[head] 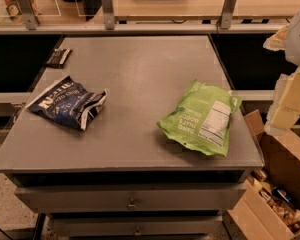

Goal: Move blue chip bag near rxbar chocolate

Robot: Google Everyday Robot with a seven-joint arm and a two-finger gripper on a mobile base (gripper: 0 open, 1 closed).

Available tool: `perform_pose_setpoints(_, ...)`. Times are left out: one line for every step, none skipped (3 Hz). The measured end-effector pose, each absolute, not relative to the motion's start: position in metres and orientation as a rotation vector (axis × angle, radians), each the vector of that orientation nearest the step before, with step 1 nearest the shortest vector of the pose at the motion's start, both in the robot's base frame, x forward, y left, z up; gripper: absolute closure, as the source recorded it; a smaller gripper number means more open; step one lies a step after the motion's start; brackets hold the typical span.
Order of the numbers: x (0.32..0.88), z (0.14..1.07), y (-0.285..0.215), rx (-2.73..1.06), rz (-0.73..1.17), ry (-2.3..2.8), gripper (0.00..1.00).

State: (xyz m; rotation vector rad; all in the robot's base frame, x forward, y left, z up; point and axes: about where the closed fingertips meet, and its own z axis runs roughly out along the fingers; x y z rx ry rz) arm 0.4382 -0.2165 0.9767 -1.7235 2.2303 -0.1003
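The blue chip bag (67, 103) is dark navy with white lettering and lies wrinkled at the left front of the grey table (140, 64). The rxbar chocolate (58, 57), a small dark flat bar, lies at the table's far left corner, well behind the bag. My gripper (286, 91) shows as pale, blurred parts at the right edge of the view. It is off the table's right side, far from both things and holding nothing that I can see.
A larger lime-green bag (202, 118) with a white label lies at the table's right front. An open cardboard box (277, 184) with snacks stands on the floor at the right. Drawers (132, 200) sit under the table. A railing with posts (107, 9) runs behind it.
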Motion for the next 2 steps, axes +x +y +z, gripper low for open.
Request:
perform_pose_setpoints(0.4382,0.9767,-0.2165,-1.724,-0.1,2.23,0.0)
perform_pose_setpoints(0.44,0.9784,-0.2078,-1.731,-0.097,2.207,0.0)
